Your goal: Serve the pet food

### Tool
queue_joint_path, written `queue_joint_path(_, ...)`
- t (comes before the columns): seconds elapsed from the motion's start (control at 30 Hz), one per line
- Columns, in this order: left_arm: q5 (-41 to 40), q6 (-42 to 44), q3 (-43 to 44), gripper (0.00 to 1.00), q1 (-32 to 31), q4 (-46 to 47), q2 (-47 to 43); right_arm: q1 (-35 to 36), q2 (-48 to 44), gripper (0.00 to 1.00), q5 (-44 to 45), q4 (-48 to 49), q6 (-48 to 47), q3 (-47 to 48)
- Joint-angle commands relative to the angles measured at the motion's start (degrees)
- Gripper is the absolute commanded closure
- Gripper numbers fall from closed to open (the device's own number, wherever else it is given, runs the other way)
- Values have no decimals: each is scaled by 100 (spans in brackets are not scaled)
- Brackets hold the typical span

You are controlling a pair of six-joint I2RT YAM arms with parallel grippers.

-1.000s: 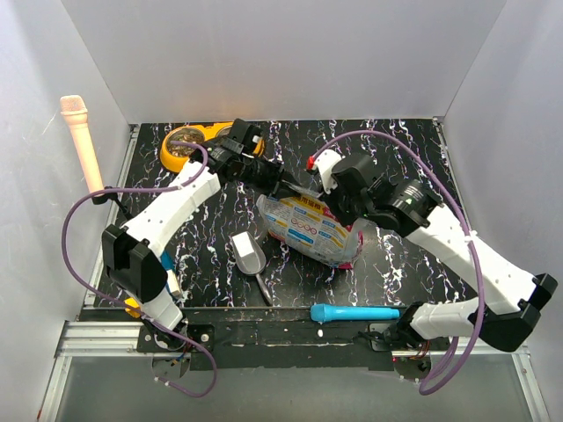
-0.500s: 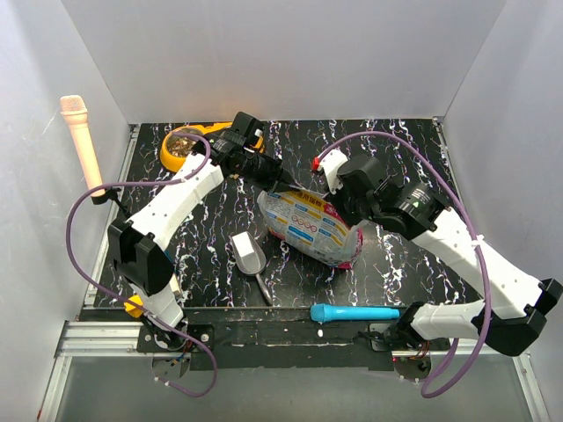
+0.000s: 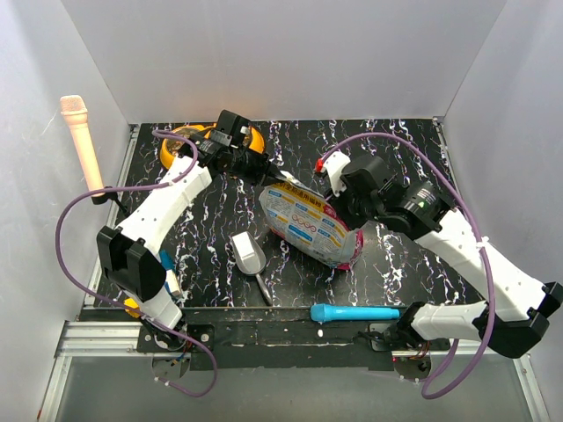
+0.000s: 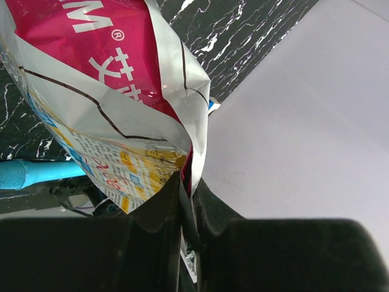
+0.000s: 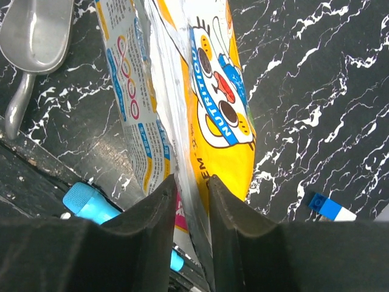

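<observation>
The printed pouch (image 3: 308,224) lay tilted on the black marbled desk (image 3: 396,158), between the two arms. The left end effector (image 4: 188,182) was closed to a narrow slit on the pouch's top edge, pinching the silver film beside the magenta panel. The right end effector (image 5: 191,181) stood slightly parted, with the opposite seam of the pouch running through the gap; no clamping contact could be confirmed in the right wrist view. The pet food itself was not visible in any view and was judged to be inside the pouch. The grey metal scoop (image 3: 249,253) lay on the desk just beside the pouch's near-left corner, with nothing gripping it. The orange double bowl (image 3: 170,154) sat at the back-left of the desk, largely hidden behind the left arm. The judged step was opening or spreading the pouch mouth. Hazards from here: with only one side firmly pinched, a pull by the left arm could drag or swing the whole pouch instead of parting the seam. The thin film could slip from the narrow pinch. A sudden tear could tip the pouch and spill kibble onto the desk, away from the bowl. A sliding pouch could also knock the scoop out of reach
</observation>
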Motion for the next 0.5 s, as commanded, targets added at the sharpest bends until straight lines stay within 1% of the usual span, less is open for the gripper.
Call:
queue_joint_path(0.0,-465,91,142,100,138,456,-98,-21,202,64,-145,-324,48,508)
queue_joint_path(0.07,-465,161,274,100,138,411,-19,14,404,62,-128,-289,126,711)
queue_joint_path(0.17,-552,205,502,100,138,245,69,137,702,61,196,-70,232,939)
queue_joint_path(0.27,-562,205,705,100,138,77,148,207,1010,60,267,281,180,1142)
queue_joint_path(0.37,-387,91,767,100,138,60,201,339,1414,59,381,545,-118,1422)
queue_joint_path(0.47,-210,-6,889,100,146,-54,297,418,1924,59,592,721,-479,1905)
